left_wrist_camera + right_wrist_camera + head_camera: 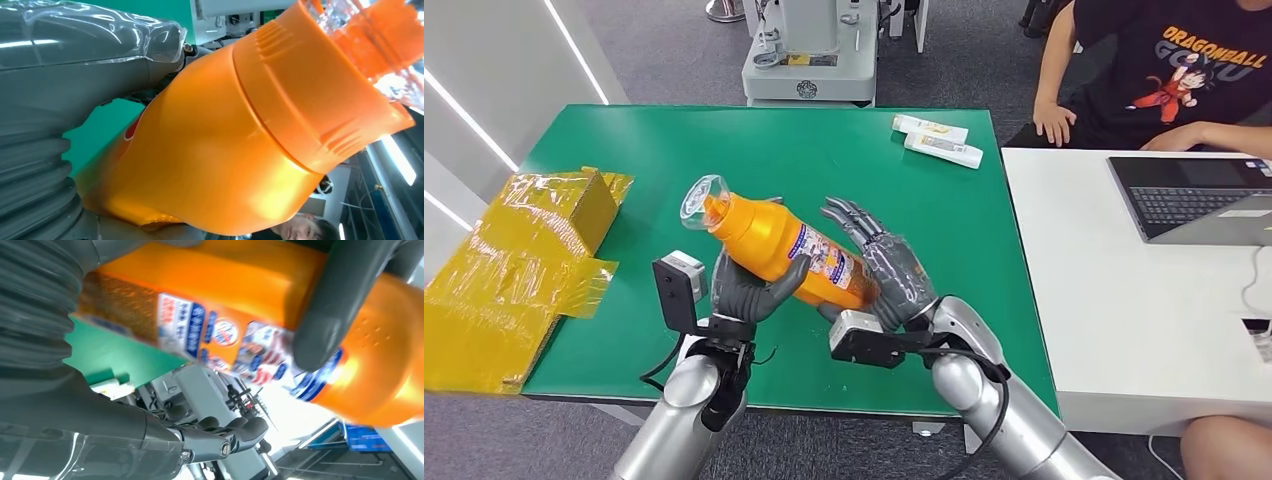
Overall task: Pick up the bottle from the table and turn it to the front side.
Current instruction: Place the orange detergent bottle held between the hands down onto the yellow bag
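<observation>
Orange bottle gripped by left hand, cap end tilted up-left, base against right hand with fingers spread.

One orange bottle, with one clear cap; two robot hands, left hand and right hand; two white tubes; one green table; one white desk; one laptop; one yellow wrapped box; one grey machine base; one seated person.
</observation>
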{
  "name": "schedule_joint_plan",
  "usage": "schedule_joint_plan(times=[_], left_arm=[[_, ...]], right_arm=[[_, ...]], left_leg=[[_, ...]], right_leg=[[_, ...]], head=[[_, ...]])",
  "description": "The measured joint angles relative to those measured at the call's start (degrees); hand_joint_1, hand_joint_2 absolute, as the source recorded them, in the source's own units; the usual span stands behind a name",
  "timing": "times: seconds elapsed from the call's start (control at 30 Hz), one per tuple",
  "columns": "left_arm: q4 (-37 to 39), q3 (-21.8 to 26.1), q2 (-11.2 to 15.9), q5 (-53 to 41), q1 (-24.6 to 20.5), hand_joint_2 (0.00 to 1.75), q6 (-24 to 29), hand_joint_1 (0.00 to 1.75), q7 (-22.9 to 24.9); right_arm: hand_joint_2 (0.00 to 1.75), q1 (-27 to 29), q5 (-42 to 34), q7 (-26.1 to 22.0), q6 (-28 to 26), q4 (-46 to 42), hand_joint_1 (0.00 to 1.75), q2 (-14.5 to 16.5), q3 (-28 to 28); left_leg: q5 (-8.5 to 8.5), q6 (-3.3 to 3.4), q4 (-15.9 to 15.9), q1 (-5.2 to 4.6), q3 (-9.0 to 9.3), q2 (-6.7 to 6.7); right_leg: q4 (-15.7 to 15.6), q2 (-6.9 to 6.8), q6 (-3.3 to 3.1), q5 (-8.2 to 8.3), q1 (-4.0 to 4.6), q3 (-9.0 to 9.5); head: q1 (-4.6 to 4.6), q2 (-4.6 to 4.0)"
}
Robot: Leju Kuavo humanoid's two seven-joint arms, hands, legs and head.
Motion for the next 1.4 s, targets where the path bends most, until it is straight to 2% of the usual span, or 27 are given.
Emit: schedule_joint_plan(times=[0.2,0.43,0.73,0.93,1.03,1.13,1.27,1.4], left_arm=[[-0.59,1.01,0.08,-0.86,0.98,1.75,0.68,1.75,0.07],[-2.86,2.79,0.74,-2.98,2.23,1.75,2.71,1.75,0.11],[-6.79,4.64,2.14,-5.21,4.17,1.75,4.19,1.75,0.54],[-10.09,5.31,3.64,-8.76,4.98,1.75,5.84,1.75,-0.06],[-13.09,6.78,5.65,-13.92,4.85,1.75,8.26,1.75,0.5],[-15.13,9.47,9.2,-21.41,2.92,1.75,8.74,1.75,3.14],[-14.47,13.07,14.88,-32.42,-2.79,1.75,5.47,1.75,7.13],[-10.33,14.1,20.15,-40.21,-9.45,1.75,3.3,1.75,9.4]], right_arm=[[1.75,0.84,0.49,0.2,-1.96,-2.71,0.0,-2.26,-1.89],[1.75,3.31,-0.21,2.25,-8.89,-9.42,0.0,-3.81,-6.01],[1.75,9.94,-5.48,1.84,-17.0,-20.72,0.0,-5.06,-9.87],[1.75,14.09,-5.76,0.91,-19.68,-24.46,0.0,-5.35,-10.76],[1.75,16.99,-4.79,0.46,-20.38,-25.94,0.0,-5.34,-10.87],[1.75,19.89,-4.52,-0.02,-20.15,-26.85,0.0,-5.33,-10.79],[1.75,22.4,-5.89,-1.14,-19.3,-26.96,0.0,-5.33,-10.66],[1.75,23.55,-6.75,-1.75,-18.34,-26.96,0.0,-5.33,-10.51]], left_leg=[[0.0,0.0,0.0,0.0,0.0,0.0],[-0.01,0.0,0.0,0.0,0.0,0.0],[-0.02,0.01,-0.01,0.0,-0.01,0.0],[-0.02,0.01,-0.02,0.01,-0.01,0.0],[-0.02,0.0,-0.03,0.02,0.0,0.01],[-0.01,-0.02,-0.06,0.05,0.02,0.0],[0.07,-0.12,-0.08,0.09,0.02,0.0],[0.13,-0.19,-0.08,0.08,0.04,0.07]], right_leg=[[0.0,0.0,0.0,0.0,0.0,0.0],[0.0,0.0,0.0,0.0,0.0,0.0],[0.0,0.0,0.02,-0.03,0.0,0.0],[0.0,0.0,0.02,-0.03,0.0,0.0],[0.0,0.01,0.01,-0.03,0.01,0.0],[0.0,-0.01,-0.02,-0.05,0.04,-0.01],[0.02,-0.01,-0.06,-0.03,0.09,-0.01],[0.03,0.07,-0.14,0.06,0.09,-0.01]], head=[[0.01,0.0],[0.01,0.0],[0.01,0.0],[0.01,0.0],[0.0,0.0],[0.0,0.0],[-0.01,0.0],[-0.01,0.0]])
